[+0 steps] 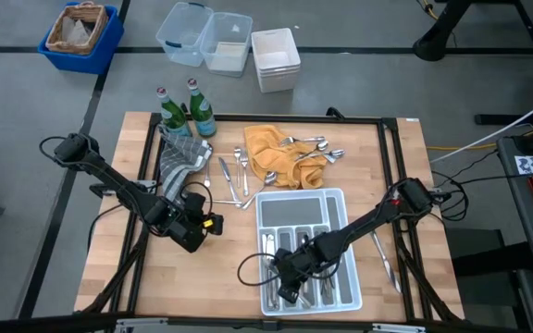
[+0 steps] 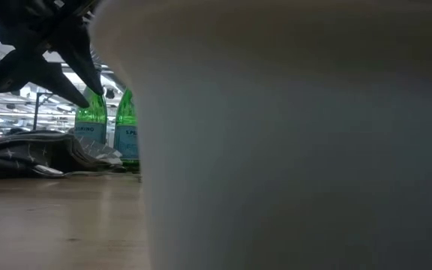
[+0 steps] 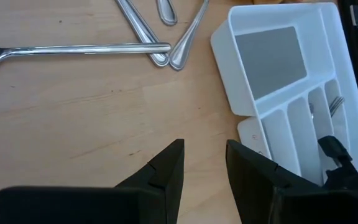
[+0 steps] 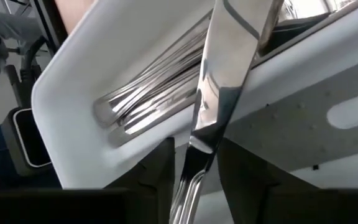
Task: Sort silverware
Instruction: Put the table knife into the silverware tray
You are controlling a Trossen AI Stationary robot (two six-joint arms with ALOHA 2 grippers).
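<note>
Where tray (image 2: 291, 150) blocks: bottles (image 2: 92, 120) beyond.

My right gripper (image 4: 194, 168) is closing on a mirror-polished metal knife (image 4: 222, 81) over the smooth matt white plastic tray (image 1: 336, 199). The tabletop (image 1: 118, 268) is pale satin wood; at twelve o'clock lies crumpled yellow cloth (image 1: 265, 148).

A white tray (image 1: 305, 206) with a grey-looking floor in its wide compartment is seen on a light wooden table (image 1: 109, 259). Shiny silver is shown by the silverware (image 3: 79, 48), both loose and in the tray. 2 green bottles (image 1: 185, 111) with pale blue labels are seen beside a dark grey cloth (image 1: 179, 157) patterned with small white marks. A mustard-yellow cloth (image 1: 271, 153) is seen. Both arms are black; a blue bin (image 1: 80, 37) is seen beyond.
</note>
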